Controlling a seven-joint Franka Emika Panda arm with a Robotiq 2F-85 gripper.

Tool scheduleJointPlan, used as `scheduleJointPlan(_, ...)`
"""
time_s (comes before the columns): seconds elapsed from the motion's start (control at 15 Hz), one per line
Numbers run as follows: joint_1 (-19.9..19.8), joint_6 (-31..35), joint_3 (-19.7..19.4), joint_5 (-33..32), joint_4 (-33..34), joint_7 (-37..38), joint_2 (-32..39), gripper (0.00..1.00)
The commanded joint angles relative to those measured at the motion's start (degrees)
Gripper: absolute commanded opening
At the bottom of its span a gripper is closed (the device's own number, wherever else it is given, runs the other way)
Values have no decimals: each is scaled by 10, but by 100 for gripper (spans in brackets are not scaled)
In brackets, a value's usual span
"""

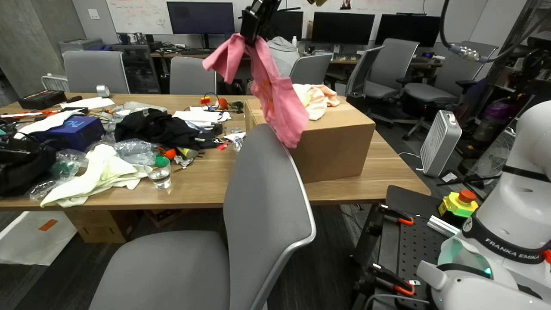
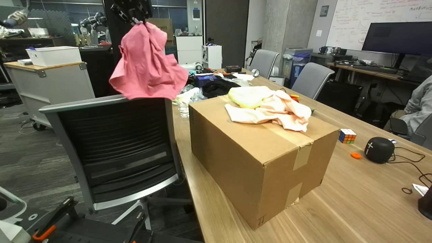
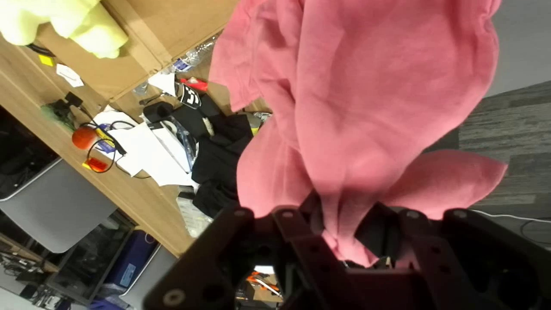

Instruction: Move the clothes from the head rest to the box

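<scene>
The pink garment [image 1: 282,107] hangs bunched at its top in my gripper [image 3: 343,219], whose fingers pinch it from both sides. In both exterior views its lower hem overlaps the head rest [image 2: 81,104] of the grey chair; whether it touches there I cannot tell. A peach garment [image 2: 283,109] and a yellow garment [image 2: 251,95] lie loosely on top of the brown cardboard box [image 2: 229,162], which is taped shut and stands on the table just past the chair back. In the wrist view the pink fabric hides much of the scene below.
On the wooden table [image 2: 354,189] lie black garments [image 1: 150,129], a pale cream-green cloth [image 1: 97,174], a glass of water [image 1: 160,175] and a blue box [image 1: 71,131]. A black speaker [image 2: 379,150] and a puzzle cube [image 2: 347,135] sit beside the cardboard box. A person [image 2: 418,104] sits nearby.
</scene>
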Motion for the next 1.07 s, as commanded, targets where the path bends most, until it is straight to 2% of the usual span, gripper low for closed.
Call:
scheduleJointPlan(0.0, -12, -25, -4, 10, 52, 0, 4, 4)
scheduleJointPlan(0.53, -44, -54, -19, -8, 104, 19, 36, 4)
scheduleJointPlan(1.0, -92, -51, -58, -54, 181, 75, 90, 4)
